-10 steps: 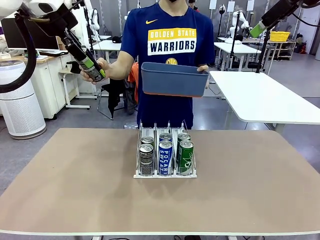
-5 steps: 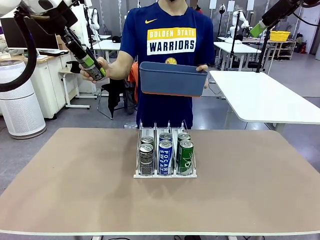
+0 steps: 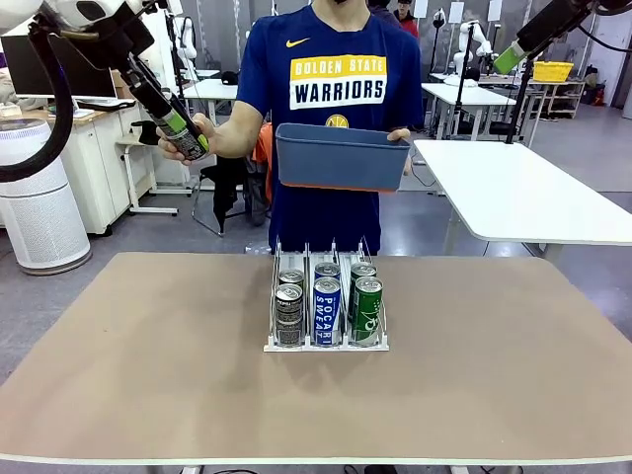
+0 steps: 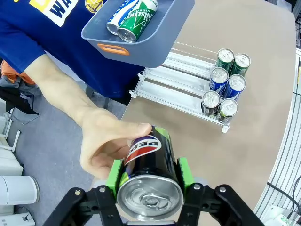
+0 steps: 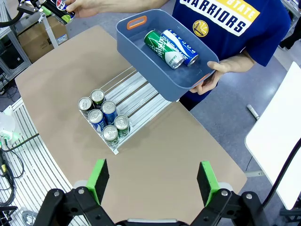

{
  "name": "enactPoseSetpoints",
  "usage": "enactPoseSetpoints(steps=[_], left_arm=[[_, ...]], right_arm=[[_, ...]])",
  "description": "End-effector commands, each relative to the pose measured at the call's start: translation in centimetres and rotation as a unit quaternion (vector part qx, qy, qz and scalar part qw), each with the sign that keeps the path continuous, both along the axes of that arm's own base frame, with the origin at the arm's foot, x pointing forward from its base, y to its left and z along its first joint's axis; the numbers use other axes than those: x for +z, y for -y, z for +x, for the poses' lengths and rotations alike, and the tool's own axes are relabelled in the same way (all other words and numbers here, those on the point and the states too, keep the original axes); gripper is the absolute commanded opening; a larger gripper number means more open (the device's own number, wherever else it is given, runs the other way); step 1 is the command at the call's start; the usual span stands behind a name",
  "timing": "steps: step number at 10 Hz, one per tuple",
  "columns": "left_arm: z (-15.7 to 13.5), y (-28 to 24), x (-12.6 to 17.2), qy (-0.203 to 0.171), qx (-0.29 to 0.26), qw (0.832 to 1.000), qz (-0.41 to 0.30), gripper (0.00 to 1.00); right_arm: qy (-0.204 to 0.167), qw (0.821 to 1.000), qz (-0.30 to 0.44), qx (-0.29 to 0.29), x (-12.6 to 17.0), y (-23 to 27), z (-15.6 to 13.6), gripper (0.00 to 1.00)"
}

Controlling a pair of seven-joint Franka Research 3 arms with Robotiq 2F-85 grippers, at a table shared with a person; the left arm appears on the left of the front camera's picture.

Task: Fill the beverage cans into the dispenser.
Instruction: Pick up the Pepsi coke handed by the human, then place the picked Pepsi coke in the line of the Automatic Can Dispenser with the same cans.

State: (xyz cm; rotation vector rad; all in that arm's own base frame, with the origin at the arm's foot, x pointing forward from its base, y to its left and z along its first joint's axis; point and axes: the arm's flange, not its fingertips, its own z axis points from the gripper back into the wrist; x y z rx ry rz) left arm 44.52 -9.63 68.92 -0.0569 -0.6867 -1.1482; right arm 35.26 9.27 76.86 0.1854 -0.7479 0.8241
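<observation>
My left gripper [image 4: 148,178] is shut on a black Pepsi can [image 4: 146,165], held high off the table's far left corner [image 3: 181,131]. The person's hand [image 4: 107,141] wraps the same can from the other side. The clear three-lane dispenser [image 3: 326,344] stands mid-table with two cans in each lane: dark grey [image 3: 288,314], blue [image 3: 327,309] and green [image 3: 366,309] in front. The person's other hand holds a blue-grey tub [image 3: 341,156] above the dispenser's far end, with a green can [image 5: 158,43] and a blue can [image 5: 179,47] inside. My right gripper [image 5: 153,182] hangs open high above the table.
The brown tabletop [image 3: 148,375] has free room in front of the dispenser and on both sides of it. The rear halves of the dispenser's lanes [image 4: 176,77] hold nothing. A white table [image 3: 523,197] stands beyond the far right corner and a white cylinder unit [image 3: 35,197] at the far left.
The person has held the tub nearly still. My left gripper and the can it shares with the hand have barely shifted.
</observation>
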Motion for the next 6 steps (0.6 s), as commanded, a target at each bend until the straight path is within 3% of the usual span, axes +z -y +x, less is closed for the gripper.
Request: enactPoseSetpoints(steps=[1, 6], left_arm=[[0.05, -0.15, -0.18, 0.003, -0.007, 1.000, 0.006, 0.04], [0.05, -0.15, -0.18, 0.003, -0.007, 1.000, 0.006, 0.04]], right_arm=[[0.000, 1.000, 0.000, 0.000, 0.02, 0.02, -0.03, 1.00], [0.000, 1.000, 0.000, 0.000, 0.02, 0.02, -0.03, 1.00]])
